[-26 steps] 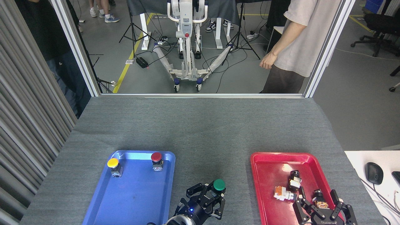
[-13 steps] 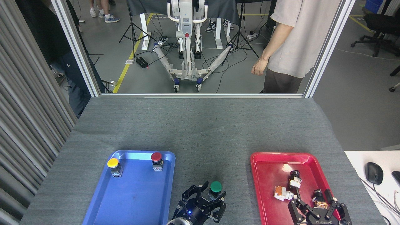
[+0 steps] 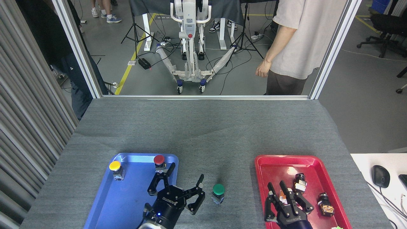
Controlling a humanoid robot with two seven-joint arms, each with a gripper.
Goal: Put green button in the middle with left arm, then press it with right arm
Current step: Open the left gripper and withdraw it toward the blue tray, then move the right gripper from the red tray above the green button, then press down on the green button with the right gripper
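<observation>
Just to the right of my left gripper (image 3: 186, 176), the green button (image 3: 218, 190) stands upright on the bare grey cloth of the middle (image 3: 203, 133), clear of my fingers and touching none of them. My left gripper holds nothing; its fingers are spread wide, one reaching up over the right edge of the blue tray (image 3: 105, 203), the other pointing toward the button. Beyond that hand, at the tray's far end, stand the red button (image 3: 159, 160) and, further left, the yellow button (image 3: 114, 166).

My right gripper (image 3: 283, 190) hangs over the red tray (image 3: 273, 162), well to the right of the green button. Its fingers lie close together, narrow, pointing away from me, and grip nothing that I can see. Small switch parts (image 3: 299, 181) lie in the tray just beside and past its fingertips. Across the table's far edge a person (image 3: 295, 41) stands on the floor.
</observation>
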